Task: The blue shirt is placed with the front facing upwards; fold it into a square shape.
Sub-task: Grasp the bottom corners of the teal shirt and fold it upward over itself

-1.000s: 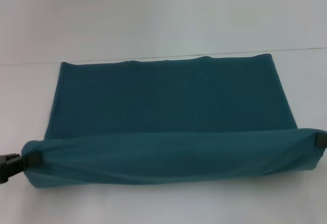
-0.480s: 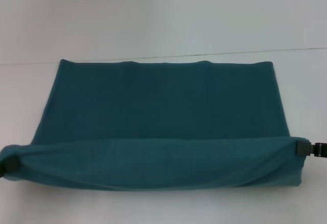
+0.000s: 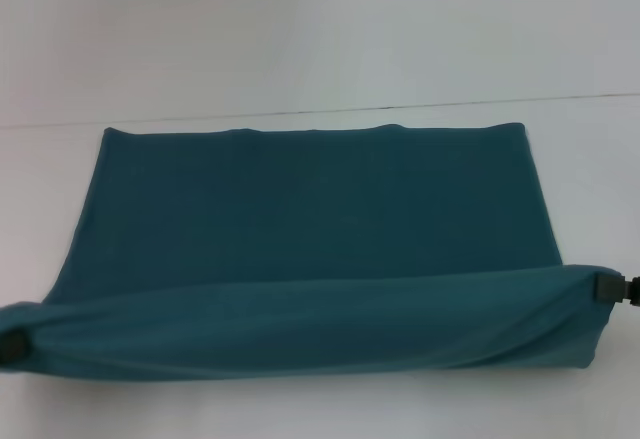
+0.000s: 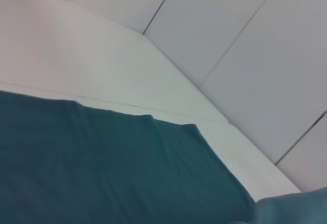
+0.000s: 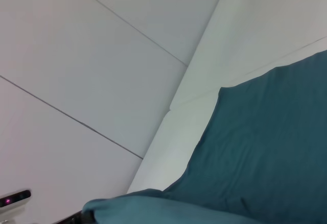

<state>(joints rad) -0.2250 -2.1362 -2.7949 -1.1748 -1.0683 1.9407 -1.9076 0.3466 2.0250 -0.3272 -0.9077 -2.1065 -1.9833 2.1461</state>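
Blue shirt (image 3: 310,219) lies spread on the white desk (image 3: 300,39), plain teal side up, no lettering visible. Its near edge is lifted and rolled over into a long fold that runs across the front of the head view, with the far hem flat near the desk's back line.

Handling, as a judgement: soft, light cotton, limp, no stiffness at all. The raised fold sags in the middle between the two held corners, so it will droop and crease unless kept taut. Not slippery, not fragile. Best hold is at the corners or outer edges of the fold, pinching both layers together; a grab mid-edge would bunch it.

Left pincer (image 3: 10,347) is at the left end of the raised fold, low and near the front of the desk, pinching the shirt corner; only a dark tip shows. Right pincer (image 3: 606,288) is at the right end, slightly higher and further back, also pinching the corner, its body running off the frame edge. The two arms are well apart, stretching the fold between them. Wrist views show mostly cloth, desk and wall panels, no fingers.

Fold not yet laid down.
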